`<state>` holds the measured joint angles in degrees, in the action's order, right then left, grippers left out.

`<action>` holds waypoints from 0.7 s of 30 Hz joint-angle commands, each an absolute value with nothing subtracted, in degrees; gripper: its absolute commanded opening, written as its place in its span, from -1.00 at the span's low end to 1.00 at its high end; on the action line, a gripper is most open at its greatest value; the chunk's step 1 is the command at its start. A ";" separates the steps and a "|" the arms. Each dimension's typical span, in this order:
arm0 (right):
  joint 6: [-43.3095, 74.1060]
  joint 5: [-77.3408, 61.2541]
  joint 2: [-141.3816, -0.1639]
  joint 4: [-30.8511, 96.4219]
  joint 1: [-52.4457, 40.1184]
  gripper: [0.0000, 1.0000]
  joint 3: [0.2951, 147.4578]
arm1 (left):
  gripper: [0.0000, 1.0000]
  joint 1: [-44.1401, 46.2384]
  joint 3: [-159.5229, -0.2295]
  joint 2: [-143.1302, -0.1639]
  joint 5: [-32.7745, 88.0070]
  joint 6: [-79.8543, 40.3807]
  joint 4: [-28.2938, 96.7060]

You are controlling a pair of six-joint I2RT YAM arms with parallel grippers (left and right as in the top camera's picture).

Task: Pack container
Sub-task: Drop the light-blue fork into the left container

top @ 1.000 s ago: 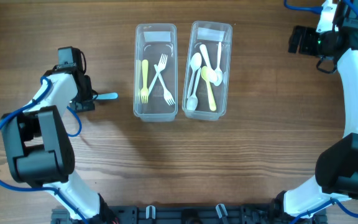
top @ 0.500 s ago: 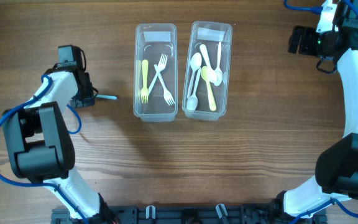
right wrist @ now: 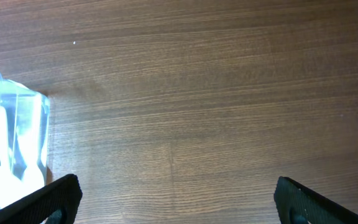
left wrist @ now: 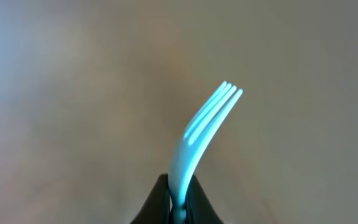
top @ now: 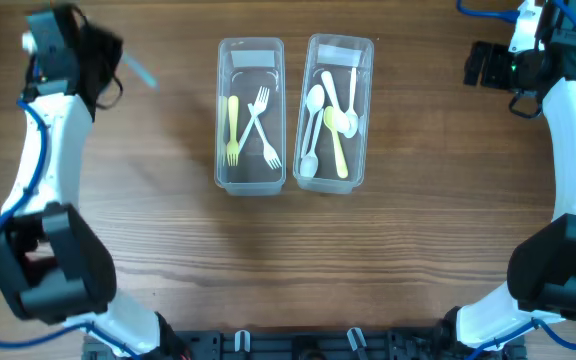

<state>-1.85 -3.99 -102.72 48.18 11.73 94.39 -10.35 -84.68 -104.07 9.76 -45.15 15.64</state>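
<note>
Left gripper (left wrist: 178, 200) is pinching the blue fork (left wrist: 205, 134) by its neck, tines pointing away. It looks lifted off the table (top: 418, 260) near the far-left corner, well apart from both bins. Right gripper (right wrist: 176, 186) hangs with its jaws spread wide, holding nothing.

I'd carry the fork to the left container (top: 220, 120) (yellow fork (top: 232, 128) and white forks (top: 261, 125) live there, spoons (top: 330, 120) are in the right container (top: 367, 120)). Line it up lengthwise with the bin and go low before letting go. It's thin glossy plastic with a curved neck, so probably light and bouncy. The bins are clear, narrow tubs with rounded corners, and the tabletop is matte wood grain.
</note>
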 commanded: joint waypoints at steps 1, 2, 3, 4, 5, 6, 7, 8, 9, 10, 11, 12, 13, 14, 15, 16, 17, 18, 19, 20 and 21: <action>-2.85 -3.40 -101.47 48.03 11.55 0.99 95.20 | -0.92 -6.42 -85.41 -102.32 30.63 -23.83 9.96; -2.87 -3.40 -101.47 48.05 11.55 1.00 95.20 | -0.92 -5.26 -85.38 -102.32 30.61 -21.89 10.15; -2.85 -3.40 -101.47 48.03 11.55 0.99 95.20 | -0.92 -4.25 -85.38 -102.32 30.61 -19.97 10.74; -2.87 -3.40 -101.47 48.05 11.55 0.99 95.20 | -0.92 -3.14 -85.38 -102.32 30.61 -17.74 11.68; -2.85 -3.40 -101.47 48.03 11.55 0.99 95.20 | -0.92 -1.45 -85.38 -102.32 30.59 -14.28 13.50; -2.85 -3.40 -101.47 48.05 11.55 1.00 95.20 | -0.92 -0.30 -85.38 -102.39 30.57 -11.44 15.00; -2.85 -3.40 -101.47 48.03 11.55 0.99 95.20 | -0.92 0.84 -85.38 -102.50 30.41 -8.75 16.71; -2.85 -3.40 -101.47 48.03 11.55 0.99 95.20 | -0.92 2.24 -85.38 -102.76 29.91 -6.09 18.90; -2.87 -3.40 -101.47 48.03 11.55 0.99 95.20 | -0.92 3.44 -85.38 -103.04 29.56 -3.99 20.80; -2.87 -3.40 -101.47 48.03 11.55 0.99 95.20 | -0.92 4.38 -85.38 -103.46 28.34 -3.53 22.33; -2.85 -3.40 -101.47 48.05 11.55 0.99 95.20 | -0.92 5.50 -85.38 -103.94 26.83 -3.53 24.08; -2.87 -3.40 -101.47 48.05 11.55 0.99 95.20 | -0.92 6.28 -85.38 -104.25 25.87 -3.60 25.23; -2.87 -3.40 -101.47 48.05 11.55 0.99 95.20 | -0.92 7.20 -85.38 -104.55 25.17 -3.60 26.46; -2.87 -3.40 -101.47 48.05 11.55 1.00 95.20 | -0.92 7.94 -85.38 -104.73 24.75 -3.62 27.09; -2.87 -3.40 -101.47 48.05 11.55 0.99 95.20 | -0.92 8.54 -85.38 -104.81 24.77 -3.60 27.31; -2.85 -3.40 -101.47 48.03 11.55 1.00 95.20 | -0.89 8.93 -85.38 -104.81 24.75 -3.62 27.33; -2.87 -3.40 -101.47 48.05 11.55 1.00 95.20 | -0.87 9.21 -85.38 -104.81 24.73 -3.62 27.29; -2.85 -3.40 -101.47 48.05 11.55 0.99 95.20 | -0.86 9.47 -85.38 -104.81 24.56 -3.64 27.27; -2.87 -3.40 -101.47 48.05 11.55 0.99 95.20 | -0.86 9.67 -85.38 -104.81 24.32 -3.64 27.31; -2.85 -3.40 -101.47 48.05 11.55 0.99 95.20 | -0.84 9.80 -85.38 -104.81 24.32 -3.66 27.35; -2.87 -3.40 -101.47 48.03 11.55 0.99 95.20 | -0.77 9.89 -85.38 -104.81 24.32 -3.64 27.46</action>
